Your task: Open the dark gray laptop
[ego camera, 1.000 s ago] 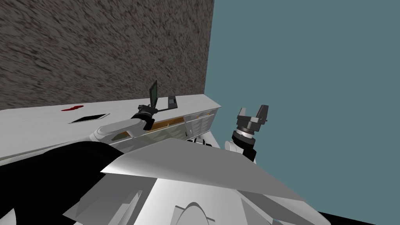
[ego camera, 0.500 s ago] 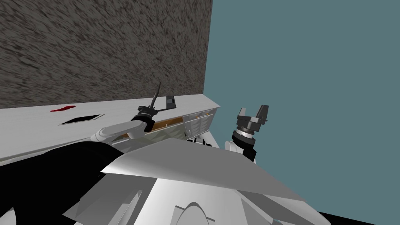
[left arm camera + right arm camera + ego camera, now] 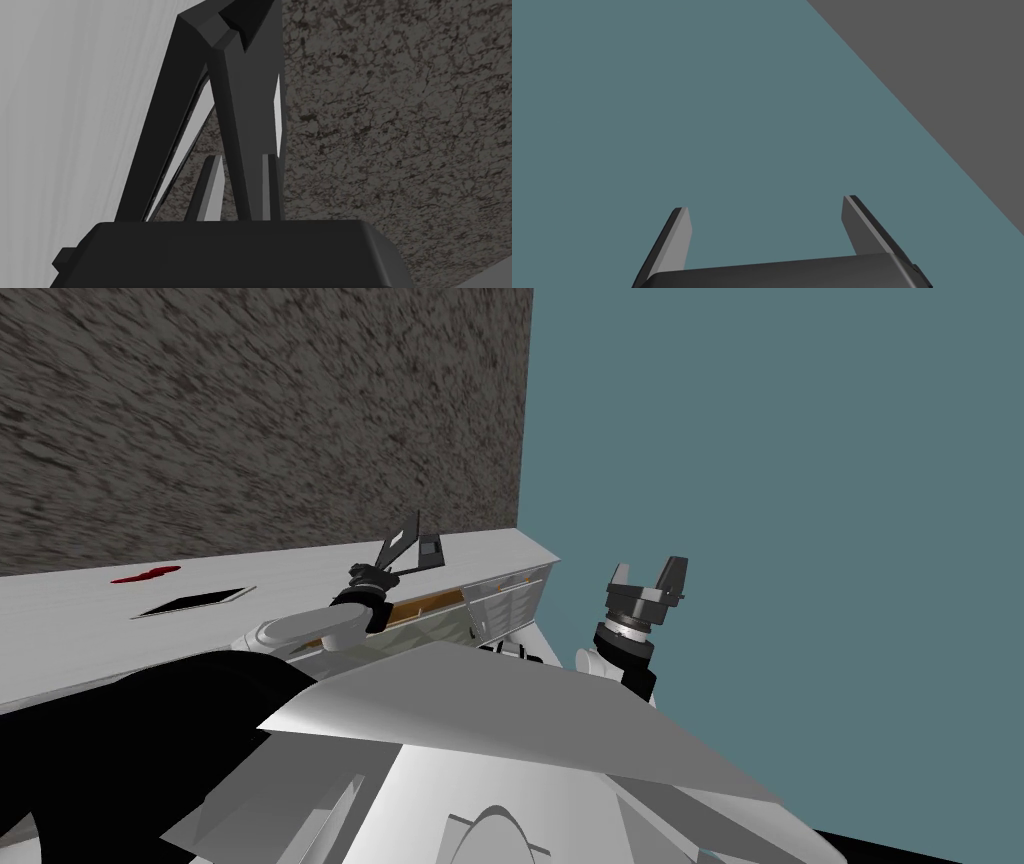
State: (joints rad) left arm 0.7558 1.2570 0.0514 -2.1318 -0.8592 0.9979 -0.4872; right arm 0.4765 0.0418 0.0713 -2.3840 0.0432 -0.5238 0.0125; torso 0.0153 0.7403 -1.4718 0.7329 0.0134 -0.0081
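Head view: one dark laptop (image 3: 400,544), lid between the left jaws.

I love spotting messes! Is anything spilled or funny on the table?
Yes. A red splotch lies on the white table, like a spill. The laptop, pinched in the left gripper, slants up instead of lying flat.

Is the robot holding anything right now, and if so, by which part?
Yes: the left hand pinches the dark grey laptop by the edge of its part-open lid. The right hand is open and holds nothing.
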